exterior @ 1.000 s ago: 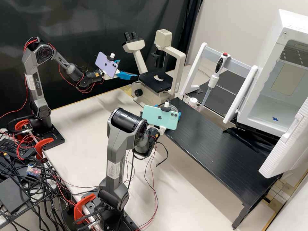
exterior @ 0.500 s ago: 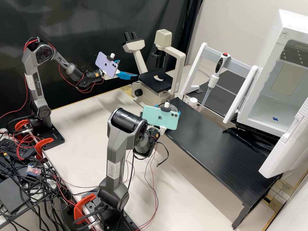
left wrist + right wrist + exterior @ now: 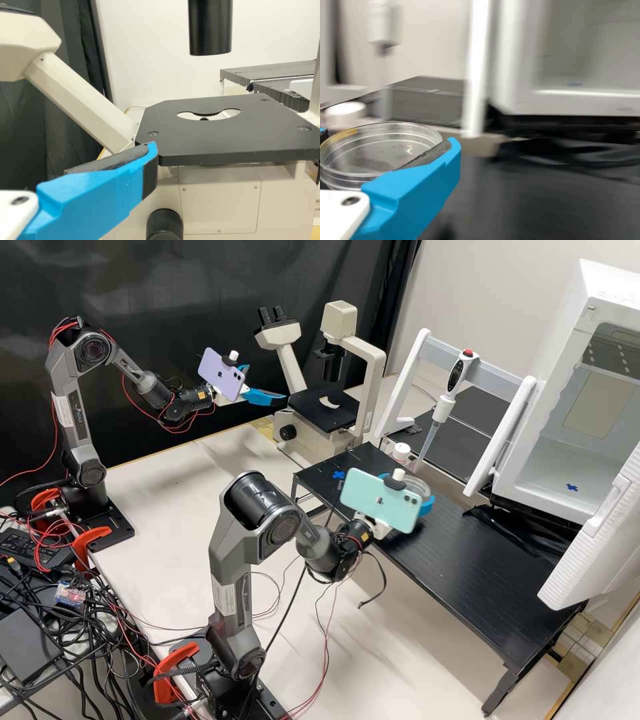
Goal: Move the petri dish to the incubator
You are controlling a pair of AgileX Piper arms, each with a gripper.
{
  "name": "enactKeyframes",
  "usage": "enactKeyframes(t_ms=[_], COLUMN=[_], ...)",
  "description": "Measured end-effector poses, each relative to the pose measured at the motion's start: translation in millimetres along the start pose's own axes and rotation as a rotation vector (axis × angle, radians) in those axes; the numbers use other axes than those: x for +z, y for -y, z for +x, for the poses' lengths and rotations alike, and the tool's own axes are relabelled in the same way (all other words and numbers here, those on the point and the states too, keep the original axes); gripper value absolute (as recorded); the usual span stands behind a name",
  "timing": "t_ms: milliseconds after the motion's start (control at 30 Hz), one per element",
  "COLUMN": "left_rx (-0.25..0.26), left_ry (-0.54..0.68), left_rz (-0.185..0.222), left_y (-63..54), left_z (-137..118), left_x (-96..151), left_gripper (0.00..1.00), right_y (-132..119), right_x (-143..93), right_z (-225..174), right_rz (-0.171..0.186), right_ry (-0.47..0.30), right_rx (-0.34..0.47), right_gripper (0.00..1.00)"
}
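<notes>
From here I can see the right gripper [image 3: 412, 485] holding the clear petri dish [image 3: 372, 150] between its blue fingers, parted only as far as the dish's width, above the black raised platform [image 3: 467, 560]. The open-doored white incubator [image 3: 541, 495] stands beyond it, the dish outside. Over by the microscope [image 3: 367, 407], the left gripper [image 3: 267, 383] has its fingers spread well apart, empty.
</notes>
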Motion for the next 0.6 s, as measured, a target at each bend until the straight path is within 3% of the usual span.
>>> enactKeyframes(t_ms=[233,600], left_rx=[0.0,0.0], left_ry=[0.0,0.0], left_rz=[0.0,0.0], left_y=[0.0,0.0], left_z=[0,0], left_x=[0,0], left_gripper=[1.0,1.0], right_y=[-68,-141], right_x=[35,53], right_z=[21,77], right_rz=[0.003,-0.031], right_ry=[0.12,0.223], right_rx=[0.166,0.259], right_gripper=[0.0,0.0])
